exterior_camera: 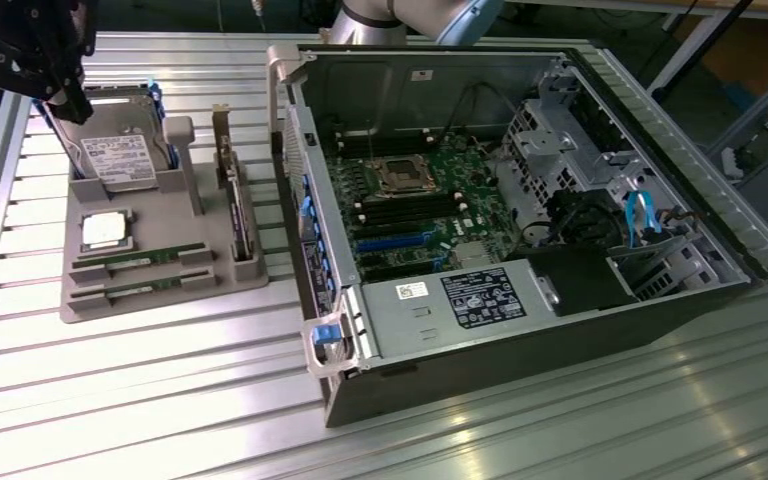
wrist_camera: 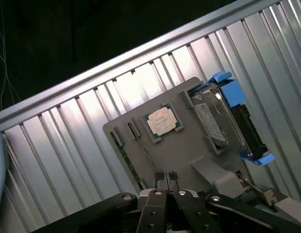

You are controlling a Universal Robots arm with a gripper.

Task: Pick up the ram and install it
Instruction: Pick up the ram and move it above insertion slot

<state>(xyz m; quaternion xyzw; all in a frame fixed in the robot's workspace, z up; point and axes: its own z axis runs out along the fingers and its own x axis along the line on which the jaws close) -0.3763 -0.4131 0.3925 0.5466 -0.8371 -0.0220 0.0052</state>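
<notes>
Hand [wrist_camera: 165,175] empty over the tray [exterior_camera: 171,225]
fingers [wrist_camera: 159,177] pressed together; ram [exterior_camera: 131,262] slotted at tray's 6 o'clock, edge up, probably for easy pinching

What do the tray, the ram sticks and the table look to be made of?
Tray: likely moulded plastic, matte grey, with rounded edges and no glare.
Ram sticks: green circuit board, seemingly with dark chips.
Table: metal, probably aluminium; ribbed silver slats with bright reflections.
</notes>
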